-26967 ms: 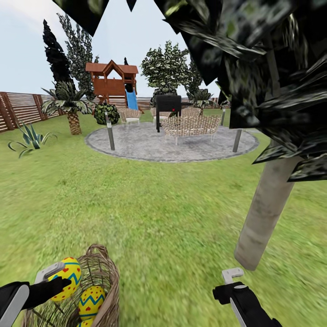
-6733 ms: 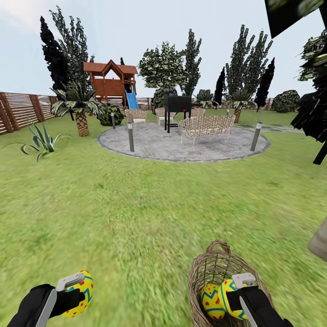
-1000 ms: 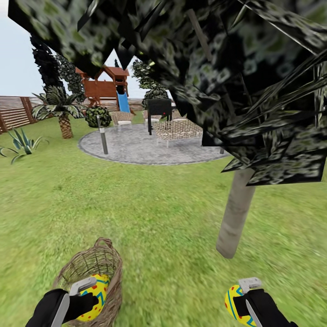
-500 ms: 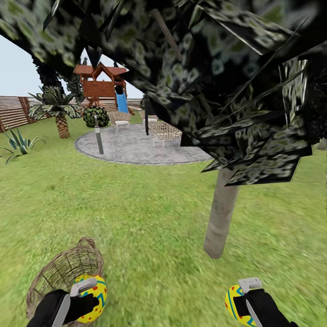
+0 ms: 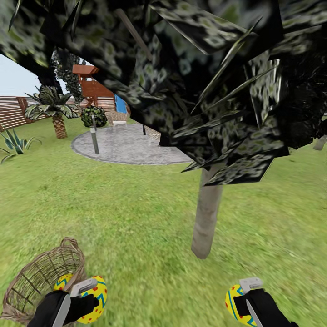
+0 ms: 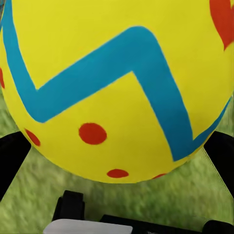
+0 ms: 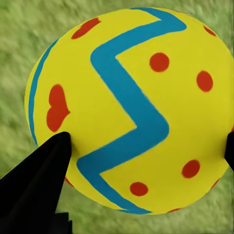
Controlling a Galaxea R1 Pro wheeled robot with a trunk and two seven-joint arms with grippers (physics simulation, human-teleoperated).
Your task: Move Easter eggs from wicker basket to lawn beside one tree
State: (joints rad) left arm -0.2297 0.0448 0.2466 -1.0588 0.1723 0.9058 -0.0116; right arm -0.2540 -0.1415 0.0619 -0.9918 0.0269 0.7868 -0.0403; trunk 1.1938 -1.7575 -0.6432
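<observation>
My left gripper (image 5: 90, 297) is shut on a yellow Easter egg (image 5: 96, 297) with blue zigzag and red dots, just right of the wicker basket (image 5: 36, 281) at the lower left of the head view. Another egg (image 5: 62, 281) peeks over the basket's near rim. My right gripper (image 5: 243, 299) is shut on a third egg (image 5: 235, 303) above the lawn (image 5: 136, 209). The tree's pale trunk (image 5: 206, 213) stands ahead, between the two grippers and nearer the right one, its dark crown (image 5: 195, 68) overhead. Up close, one egg (image 6: 117, 87) and the other egg (image 7: 131, 107) sit between black fingers (image 7: 34, 185).
A round grey paved area (image 5: 127, 147) with a bollard (image 5: 94, 136) lies at the back left. Beyond it are a short palm (image 5: 56, 120), a round bush (image 5: 94, 116), a wooden playhouse (image 5: 93, 86), a fence (image 5: 11, 113) and a spiky plant (image 5: 13, 143). Open grass surrounds the trunk.
The whole view has shifted: trunk and basket now sit further left in the picture and the crown covers more sky. Both grippers still hold their eggs in the same places.
</observation>
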